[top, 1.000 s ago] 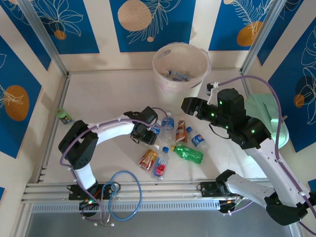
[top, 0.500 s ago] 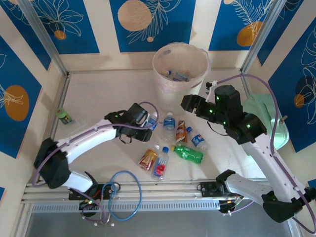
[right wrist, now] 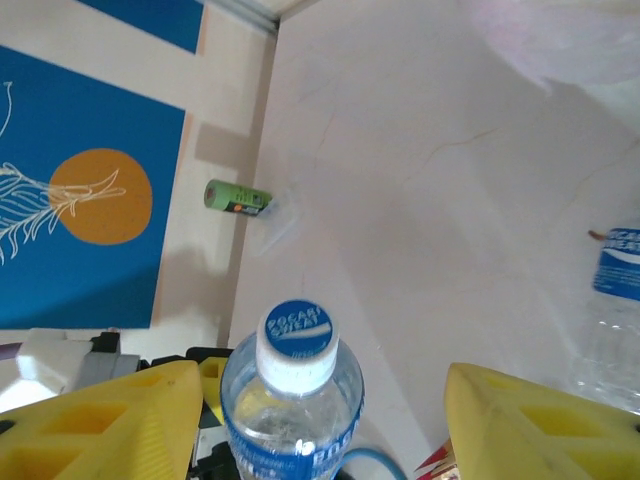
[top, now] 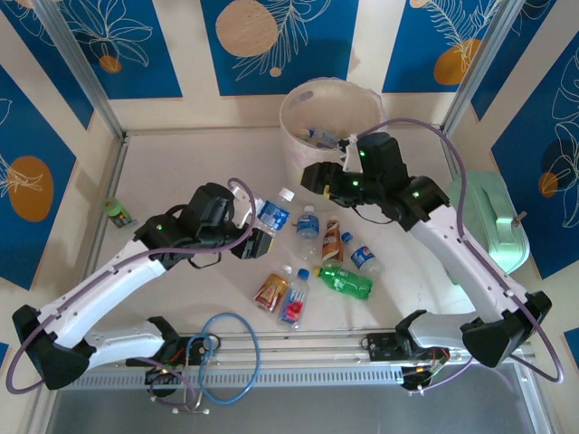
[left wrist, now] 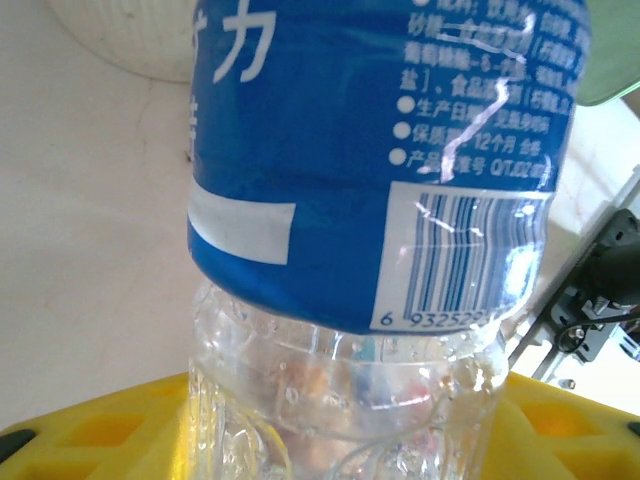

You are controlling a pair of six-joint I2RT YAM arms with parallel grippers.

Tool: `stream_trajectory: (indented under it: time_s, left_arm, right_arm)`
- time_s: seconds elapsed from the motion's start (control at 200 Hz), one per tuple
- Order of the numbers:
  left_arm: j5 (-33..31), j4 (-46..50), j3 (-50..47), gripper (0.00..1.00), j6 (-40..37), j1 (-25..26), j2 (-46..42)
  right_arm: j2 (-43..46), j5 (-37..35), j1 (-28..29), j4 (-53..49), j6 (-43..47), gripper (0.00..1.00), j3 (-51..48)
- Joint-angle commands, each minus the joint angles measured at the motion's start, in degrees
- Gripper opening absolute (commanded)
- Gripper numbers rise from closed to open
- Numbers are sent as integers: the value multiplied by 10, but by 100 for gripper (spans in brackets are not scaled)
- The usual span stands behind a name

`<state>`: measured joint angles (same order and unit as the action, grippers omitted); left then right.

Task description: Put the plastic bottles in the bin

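My left gripper (top: 261, 225) is shut on the lower body of a clear plastic bottle (top: 273, 213) with a blue label (left wrist: 380, 150), held above the table with its white cap toward the bin. My right gripper (top: 313, 178) hangs open just beyond that cap (right wrist: 297, 343), its yellow fingers (right wrist: 120, 425) wide on either side and not touching. The bin (top: 286, 122) stands at the back with bottles (top: 326, 138) inside. Several more bottles lie on the table: a blue-labelled one (top: 308, 223), an orange one (top: 332, 240), a green one (top: 346, 282), a red-labelled one (top: 292, 300).
A small green can (top: 117, 212) lies by the left rail, also in the right wrist view (right wrist: 237, 197). A mint-green box (top: 496, 217) sits at the right edge. An orange-labelled bottle (top: 270, 291) lies among the others. A blue cable loop (top: 228, 357) hangs at the front rail.
The left arm has stretched out and lifted the blue-labelled bottle off the table. The right gripper has swung left to the front of the bin, close to the bottle's cap.
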<state>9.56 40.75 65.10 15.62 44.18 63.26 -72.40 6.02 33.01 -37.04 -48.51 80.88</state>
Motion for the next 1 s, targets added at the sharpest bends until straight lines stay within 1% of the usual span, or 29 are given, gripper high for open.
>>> stream_trajectory:
  time_s: [0.0,0.06,0.23,0.43,0.595,0.735,0.845,0.9,0.995]
  left_arm:
    - [34,-15,17,59,-15,-3,-11]
    - [35,-13,18,59,-18,-4,-14]
    - [31,-14,19,60,-22,-3,-24]
    - [32,-20,15,59,-19,-4,-27]
    - [31,-22,9,60,-16,-4,-26]
    - [28,-26,2,60,-11,-3,-22]
    - [29,-33,-2,61,-4,-4,-19]
    - [26,-36,-2,64,-2,-3,-18]
    - [13,-38,-1,77,-2,-4,-15]
  right_arm:
    - [-23,40,18,4,-4,65,27]
    - [-35,39,26,4,-3,65,34]
    - [-58,47,34,15,-10,58,42]
    - [-70,41,47,13,-8,56,45]
    - [-70,41,50,15,-9,44,41]
    - [-69,39,54,15,-7,40,44]
    - [-69,37,55,11,-7,30,45]
    - [-68,38,55,11,-7,23,46]
    - [-63,35,55,15,-5,16,45]
